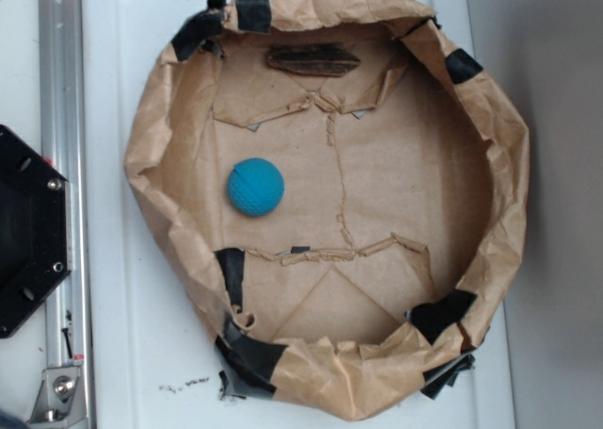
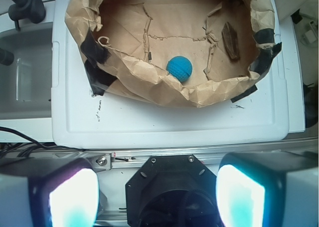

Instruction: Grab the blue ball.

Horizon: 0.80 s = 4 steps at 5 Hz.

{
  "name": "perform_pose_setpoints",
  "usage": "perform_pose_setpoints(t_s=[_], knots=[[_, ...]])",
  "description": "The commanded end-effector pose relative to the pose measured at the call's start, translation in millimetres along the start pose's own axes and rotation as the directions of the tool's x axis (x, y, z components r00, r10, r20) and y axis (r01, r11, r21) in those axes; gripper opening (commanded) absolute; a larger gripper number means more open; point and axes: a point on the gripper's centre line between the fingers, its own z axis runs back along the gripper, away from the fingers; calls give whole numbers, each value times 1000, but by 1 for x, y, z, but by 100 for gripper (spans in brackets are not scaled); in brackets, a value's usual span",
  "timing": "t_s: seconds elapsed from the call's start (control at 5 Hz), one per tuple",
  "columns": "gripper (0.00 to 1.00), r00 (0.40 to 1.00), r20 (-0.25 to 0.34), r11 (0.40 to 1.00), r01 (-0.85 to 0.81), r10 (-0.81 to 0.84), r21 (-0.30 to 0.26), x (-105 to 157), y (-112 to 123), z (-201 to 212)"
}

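Observation:
The blue ball [image 1: 255, 187] is a small teal, dimpled sphere lying on the paper floor inside the brown paper ring [image 1: 151, 156], left of centre. It also shows in the wrist view [image 2: 179, 69], near the ring's closest wall. My gripper [image 2: 157, 199] is open and empty, its two bright fingers [image 2: 72, 199] wide apart at the bottom of the wrist view. It hangs high above the robot's black base, well back from the ring and the ball. The gripper is out of the exterior view.
The ring, patched with black tape, stands on a white lid [image 1: 122, 354]. A dark piece of bark [image 1: 313, 60] lies against the ring's far wall. The black robot base [image 1: 28, 231] and a metal rail [image 1: 58, 90] are at the left.

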Motion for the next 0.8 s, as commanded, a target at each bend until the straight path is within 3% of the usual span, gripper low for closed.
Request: perform_pose_setpoints(t_s=[0.0,0.2,0.4,0.6], knots=[[100,1000,0,1000,0,0,0,0,0,0],[100,981,-23,978,193,-191,82,47,33,-53],[100,950,-43,935,311,-309,167,99,51,-89],[100,931,-51,916,365,-361,169,135,66,-127]])
